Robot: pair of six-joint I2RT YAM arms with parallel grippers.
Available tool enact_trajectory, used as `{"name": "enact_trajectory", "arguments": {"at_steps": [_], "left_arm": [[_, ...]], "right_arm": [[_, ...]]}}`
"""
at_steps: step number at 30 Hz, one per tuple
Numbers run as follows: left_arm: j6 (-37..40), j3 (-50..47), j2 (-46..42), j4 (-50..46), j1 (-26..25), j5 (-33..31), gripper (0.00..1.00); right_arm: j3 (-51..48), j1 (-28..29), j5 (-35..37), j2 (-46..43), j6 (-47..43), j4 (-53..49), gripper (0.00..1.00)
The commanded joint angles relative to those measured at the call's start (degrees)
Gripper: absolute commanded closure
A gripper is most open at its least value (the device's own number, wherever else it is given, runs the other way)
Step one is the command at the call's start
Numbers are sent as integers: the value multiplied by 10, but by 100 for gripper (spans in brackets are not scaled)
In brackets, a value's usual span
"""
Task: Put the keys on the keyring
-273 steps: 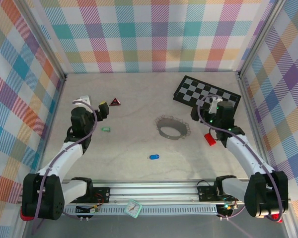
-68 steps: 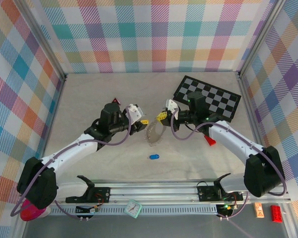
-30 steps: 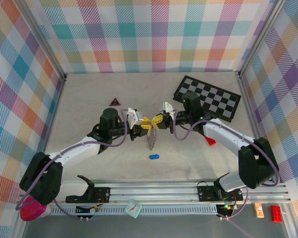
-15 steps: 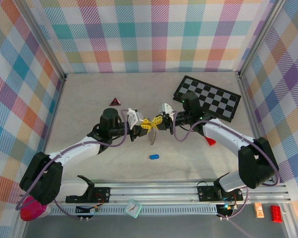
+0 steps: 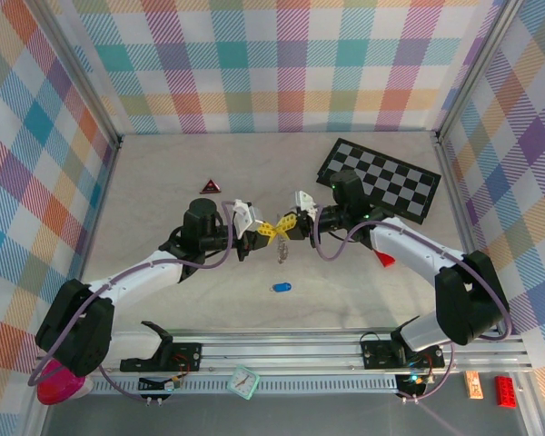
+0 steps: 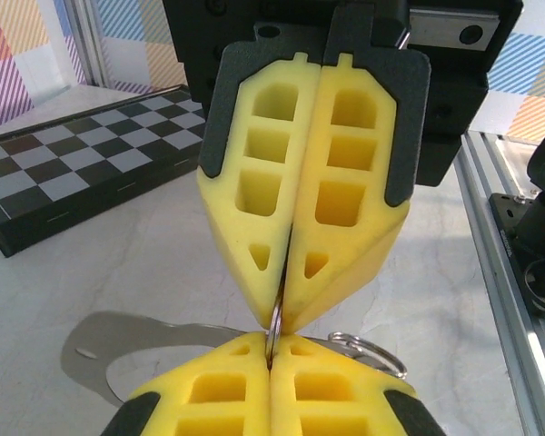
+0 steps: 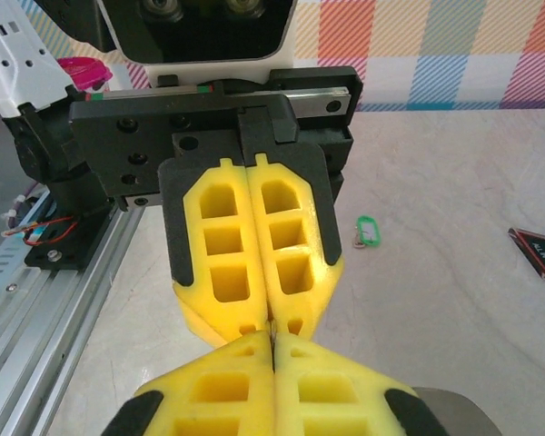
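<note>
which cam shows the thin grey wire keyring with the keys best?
Top external: the thin grey wire keyring hangs in plain sight below the left gripper and right gripper. Left wrist: a grey band and metal rings, partly hidden by yellow foam pads. Right wrist: pads cover it.

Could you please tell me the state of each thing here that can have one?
left gripper: shut on the keyring, tip to tip with the right gripper.
right gripper: shut on the keyring.
keyring: hanging below the two grippers' tips.
chessboard: folded shut, lying flat.
</note>
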Motion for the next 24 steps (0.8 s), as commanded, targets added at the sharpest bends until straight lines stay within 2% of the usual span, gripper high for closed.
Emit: {"name": "enact_trajectory", "arguments": {"at_steps": [1, 3, 4, 6, 8, 11, 14, 16, 19, 21, 24], "left_arm": [[-45, 20, -30, 7, 4, -6, 100], [-62, 27, -34, -16, 3, -16, 100], [-70, 33, -38, -37, 0, -40, 100], [-77, 53, -44, -101, -5, -89, 100], [-90, 82, -45, -169, -13, -144, 100], [-118, 120, -41, -253, -23, -185, 100], [-170, 154, -37, -317, -33, -246, 100], [-228, 185, -27, -363, -36, -285, 100], [-315, 239, 0, -450, -41, -304, 100], [-377, 281, 24, -507, -44, -306, 100], [-461, 342, 61, -583, -44, -292, 100]], "right_arm": [[-4, 5, 10, -20, -1, 3, 82], [-7, 5, 25, -26, 6, 12, 63], [-9, 5, 40, -29, 12, 20, 58], [-15, 5, 78, -40, 17, 30, 54], [-20, 5, 117, -58, 24, 35, 55], [-38, 12, 171, -95, 45, 48, 57], [-53, 39, 178, -140, 17, 9, 60], [-67, 65, 181, -166, 7, -10, 61], [-87, 110, 192, -187, 13, -7, 62], [-107, 135, 204, -188, 44, 35, 64], [-146, 160, 252, -163, 135, 164, 70]]}}
